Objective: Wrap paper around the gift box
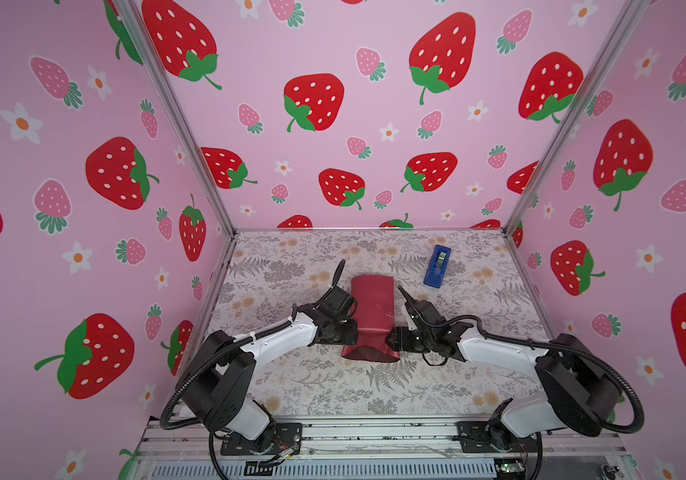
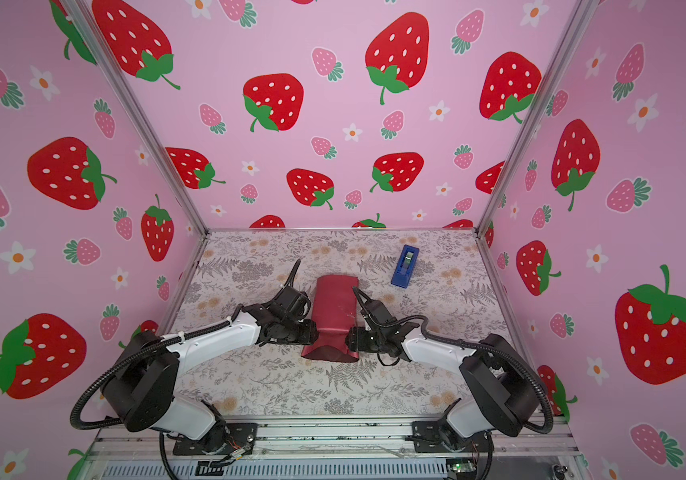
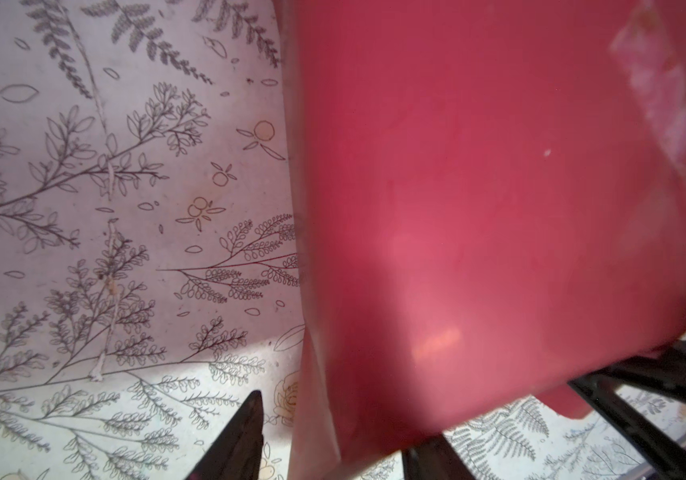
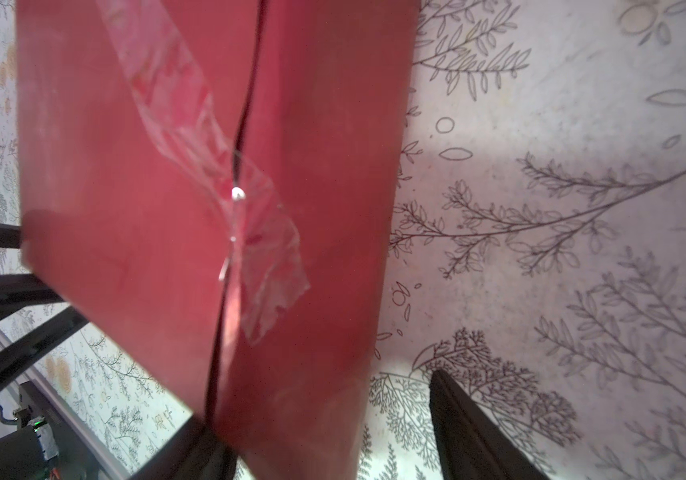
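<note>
Left wrist view has the left gripper (image 3: 333,428) with its jaws apart. One finger (image 3: 237,440) is over the bare floral table (image 3: 83,249) with a gap to the paper (image 3: 478,208), and the other is mostly tucked behind the red sheet, so nothing's pinched as far as I can see. Same deal in the right wrist view: right gripper (image 4: 316,403) spread wide, straddling the paper's edge, not clamped on it. There's a wrinkly strip of clear tape (image 4: 216,174) stuck across the seam where the two paper edges meet. In both top views the paper sits folded into a longish bundle mid-table, right between the two grippers, with the blue tape dispenser (image 1: 437,266) well apart at the far right. The gift box itself is hidden, can't see it anywhere.
</note>
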Motion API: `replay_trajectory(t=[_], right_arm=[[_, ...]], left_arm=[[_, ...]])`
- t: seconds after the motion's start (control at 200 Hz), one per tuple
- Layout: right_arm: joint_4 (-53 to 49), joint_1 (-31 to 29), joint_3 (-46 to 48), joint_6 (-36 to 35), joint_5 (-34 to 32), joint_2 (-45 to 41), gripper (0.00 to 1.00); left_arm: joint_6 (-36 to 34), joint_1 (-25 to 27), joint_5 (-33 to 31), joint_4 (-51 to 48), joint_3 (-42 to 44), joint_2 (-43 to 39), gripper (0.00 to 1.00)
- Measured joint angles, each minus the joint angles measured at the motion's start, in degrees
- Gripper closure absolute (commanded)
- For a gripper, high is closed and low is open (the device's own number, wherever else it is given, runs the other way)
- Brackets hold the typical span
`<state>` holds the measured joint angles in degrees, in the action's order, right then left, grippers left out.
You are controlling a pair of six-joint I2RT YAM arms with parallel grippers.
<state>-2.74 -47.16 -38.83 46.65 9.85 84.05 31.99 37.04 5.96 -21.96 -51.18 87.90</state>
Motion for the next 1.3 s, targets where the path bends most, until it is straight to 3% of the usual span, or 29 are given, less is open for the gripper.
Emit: replay_trajectory(t=[0.5, 1.01, 1.301], right_arm=[[7.0, -2.4, 2.4, 0.6, -7.6, 0.0, 0.4], [21.4, -4.2, 6.4, 1.2, -13.6, 4.2, 0.48], [27.1, -5.1, 6.9, 1.2, -15.3, 8.9, 0.79]], left_arm=[[1.8, 0.2, 0.1, 4.7, 0.4, 4.3, 0.61], [2.4, 0.3, 0.2, 5.5, 0.8, 4.6, 0.65], [2.4, 0.3, 0.1, 5.5, 0.9, 5.6, 0.65]])
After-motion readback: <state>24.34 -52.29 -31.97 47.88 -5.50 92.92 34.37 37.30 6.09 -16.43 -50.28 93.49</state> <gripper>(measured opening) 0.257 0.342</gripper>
